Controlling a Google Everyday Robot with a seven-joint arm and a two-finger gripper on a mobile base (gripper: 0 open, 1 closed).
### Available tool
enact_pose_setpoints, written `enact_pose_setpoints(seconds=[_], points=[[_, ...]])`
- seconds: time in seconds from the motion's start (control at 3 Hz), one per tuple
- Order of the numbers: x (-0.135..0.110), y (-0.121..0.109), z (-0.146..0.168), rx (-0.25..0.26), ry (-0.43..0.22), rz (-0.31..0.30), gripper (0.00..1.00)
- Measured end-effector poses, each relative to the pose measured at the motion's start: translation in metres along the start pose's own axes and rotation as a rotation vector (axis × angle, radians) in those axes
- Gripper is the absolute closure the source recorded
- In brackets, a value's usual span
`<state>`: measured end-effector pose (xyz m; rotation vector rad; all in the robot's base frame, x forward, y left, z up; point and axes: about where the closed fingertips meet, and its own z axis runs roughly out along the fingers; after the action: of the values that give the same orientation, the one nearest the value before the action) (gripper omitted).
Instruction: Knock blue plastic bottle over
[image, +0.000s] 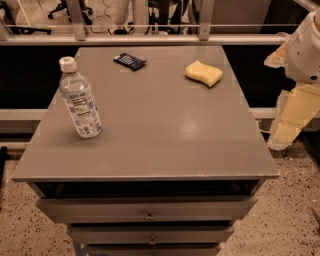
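Three objects sit on the grey top (165, 135) of a drawer cabinet, whose stacked drawer fronts (150, 209) face the camera. The robot arm (306, 47), white with pale yellow links, hangs at the right edge of the view, off the tabletop. Its lower end, the gripper (285, 132), sits just beyond the cabinet's right side, well above the height of the top, touching nothing on it. It is open.

The blue plastic bottle (80, 106) is the object farthest from the gripper, right across the tabletop near the opposite edge. It stands on its base, clear, with its white cap (67, 63) on and the white-and-blue label facing the camera, and it touches nothing else.

A yellow sponge (204, 73) lies flat nearest the gripper's side, toward the far edge of the top. A flat dark blue packet (129, 61) lies farther along that far edge, between sponge and bottle, well apart from both.
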<state>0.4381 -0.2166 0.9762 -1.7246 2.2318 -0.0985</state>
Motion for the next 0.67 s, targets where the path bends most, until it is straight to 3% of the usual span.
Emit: enact_pose_setpoints(seconds=[0.33, 0.67], points=[[0.000, 0.000, 0.000, 0.000, 0.000, 0.000, 0.00], [-0.021, 0.001, 0.012, -0.020, -0.062, -0.005, 0.00]])
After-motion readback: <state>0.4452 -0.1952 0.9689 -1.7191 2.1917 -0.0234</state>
